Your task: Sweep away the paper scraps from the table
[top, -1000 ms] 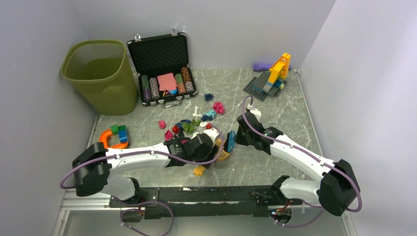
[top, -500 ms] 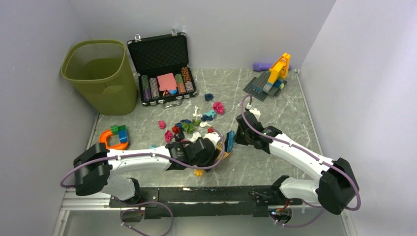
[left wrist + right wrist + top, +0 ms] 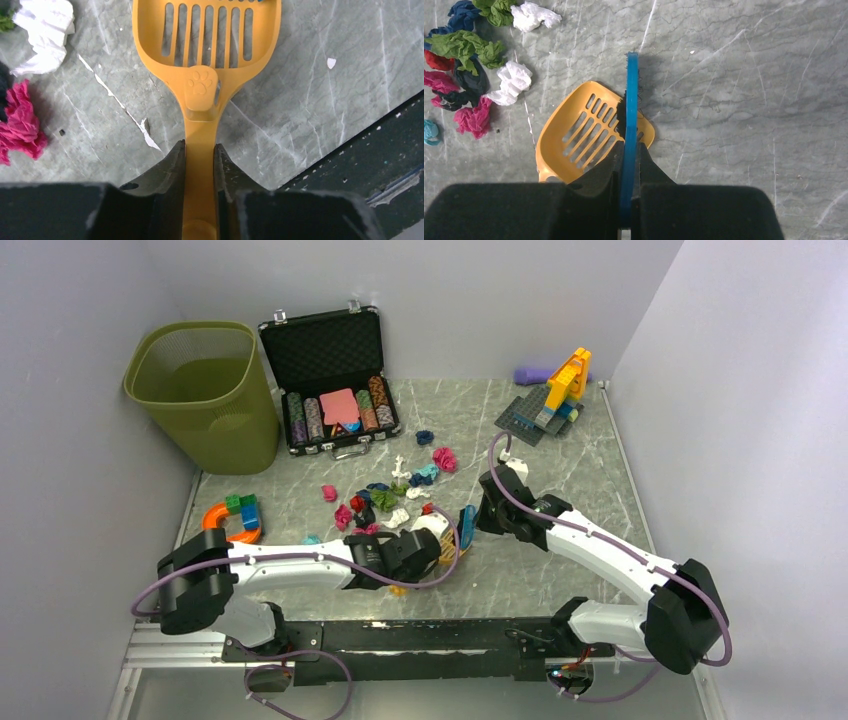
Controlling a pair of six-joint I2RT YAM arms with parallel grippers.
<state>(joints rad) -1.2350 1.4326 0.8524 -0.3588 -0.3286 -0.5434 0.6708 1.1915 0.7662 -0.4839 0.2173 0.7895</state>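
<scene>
From above, the left gripper (image 3: 418, 562) is reaching low over the near middle of the grey-green marble-patterned table (image 3: 570, 490), its jaws closing narrow on the handle of an orange slotted plastic scoop (image 3: 448, 553). The right gripper (image 3: 472, 523) is pinching a thin blue flat tool (image 3: 466, 530) that is standing on edge just beside the scoop's far end. The crumpled paper scraps (image 3: 385, 500), in pink, red, white, green and dark blue, are lying in a loose cluster just beyond both tools, with a few strays nearer the open black case of striped poker chips (image 3: 330, 390). An olive mesh waste bin (image 3: 205, 390) is standing at the far left, a brick model (image 3: 555, 395) at the far right, and an orange ring toy (image 3: 232, 522) at the left edge. In the left wrist view, both dark fingers are pressing against the scoop's narrow handle, 1 on each side, while the slotted head is lying flat on the marble; a white wad and a pink wad are lying off to its left, apart from it. In the right wrist view, the jaws are clamping tight on the blue tool, which is touching the scoop's front rim, and the scraps are lying to the upper left, clear of the scoop.
</scene>
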